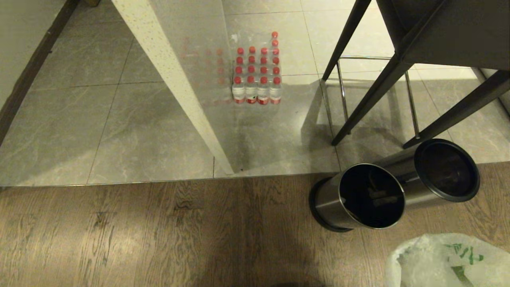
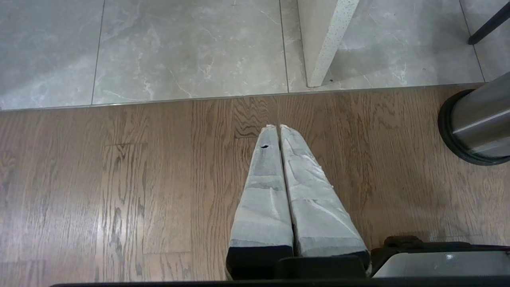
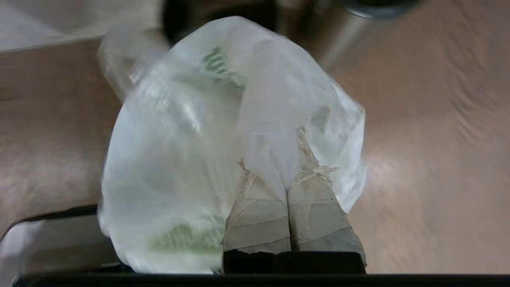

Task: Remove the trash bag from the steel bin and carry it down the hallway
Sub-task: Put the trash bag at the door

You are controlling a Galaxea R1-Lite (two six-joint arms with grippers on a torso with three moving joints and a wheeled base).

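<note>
Bag (image 3: 187, 159) first: I've got it pinched in the right gripper (image 3: 275, 175), the taped fingers (image 3: 318, 215) pressed together on a fold of the thin white plastic, green print showing through. It's out of the bin (image 1: 358, 195) and hanging clear of it, down at the lower right corner of my head view (image 1: 442, 263), nearer me than the bin. My right wrist picture is smeared, so I can't say exactly how much plastic sits between the fingers, but the bag billows out all around them.

Bin itself is standing upright on the wood floor (image 1: 159, 231), dark mouth facing up, black base down. A second bin (image 1: 446, 169) lies just behind it, touching or nearly so, black rim towards me.

Beyond the bin the wood gives way to grey tiles (image 1: 59, 131). On those tiles, well left of the bin, a pale stone-edged panel (image 1: 171, 79) slants across, and a block of red-capped bottles (image 1: 257, 73) stands past it. Dark furniture legs (image 1: 370, 95) come down right behind the bin.

Left gripper (image 2: 279, 127) hangs over bare wood, well left of the bin, fingers closed together on nothing; the bin's base (image 2: 474, 123) shows at the edge of that view.
</note>
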